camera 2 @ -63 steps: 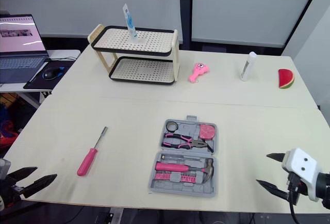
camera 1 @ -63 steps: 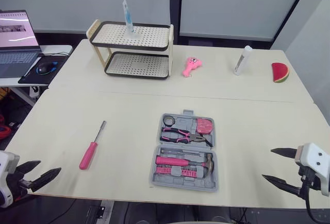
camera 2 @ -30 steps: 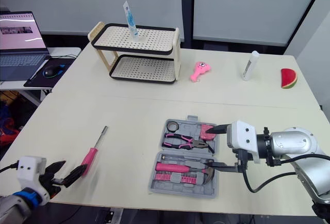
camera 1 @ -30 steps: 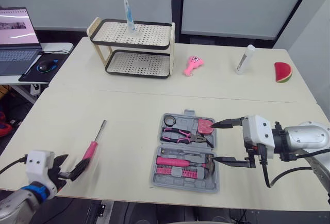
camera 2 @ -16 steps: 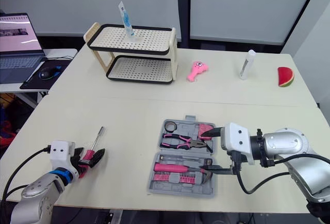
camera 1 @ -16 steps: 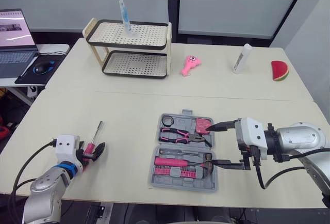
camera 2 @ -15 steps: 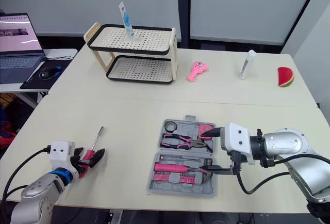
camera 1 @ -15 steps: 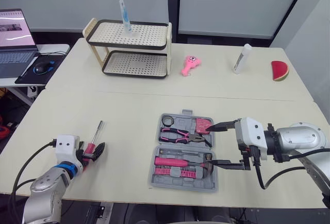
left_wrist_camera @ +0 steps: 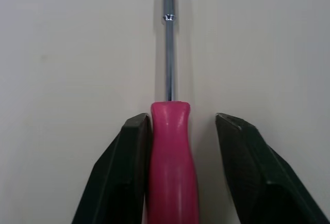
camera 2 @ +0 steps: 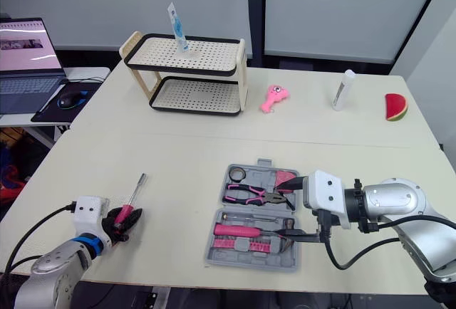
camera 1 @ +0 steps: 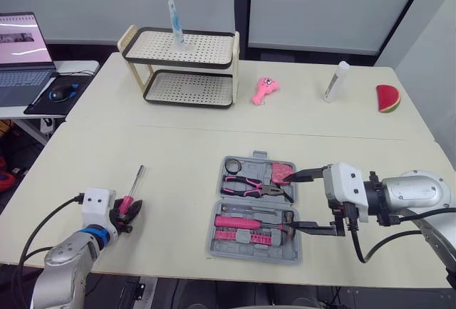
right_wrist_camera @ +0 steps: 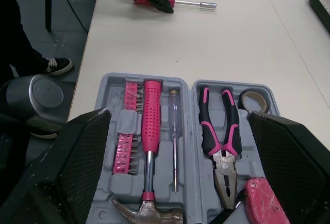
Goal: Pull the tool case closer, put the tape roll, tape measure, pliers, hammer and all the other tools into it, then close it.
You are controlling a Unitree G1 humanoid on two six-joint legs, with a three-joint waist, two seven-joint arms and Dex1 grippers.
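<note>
The grey tool case (camera 1: 249, 253) lies open near the table's front. In it are a tape roll (camera 1: 232, 166), pink-handled pliers (camera 1: 253, 186), a pink tape measure (camera 1: 283, 173) and a hammer (camera 1: 249, 222). My right gripper (camera 1: 303, 201) is open at the case's right edge, with one finger by each half. A pink screwdriver (camera 1: 135, 181) lies on the table to the left. My left gripper (left_wrist_camera: 183, 118) straddles its handle (left_wrist_camera: 170, 157); one finger touches it and the other stands a small gap away.
A two-tier rack (camera 1: 182, 67) stands at the back left, with a pink toy (camera 1: 263, 90), a white tube (camera 1: 335, 81) and a watermelon slice (camera 1: 387, 99) along the back. A laptop (camera 1: 21, 53) sits on a side desk. A person's shoe (right_wrist_camera: 56, 65) shows on the floor.
My left gripper has come in along the screwdriver's handle and its fingers have narrowed around it. The right gripper stays open beside the case.
</note>
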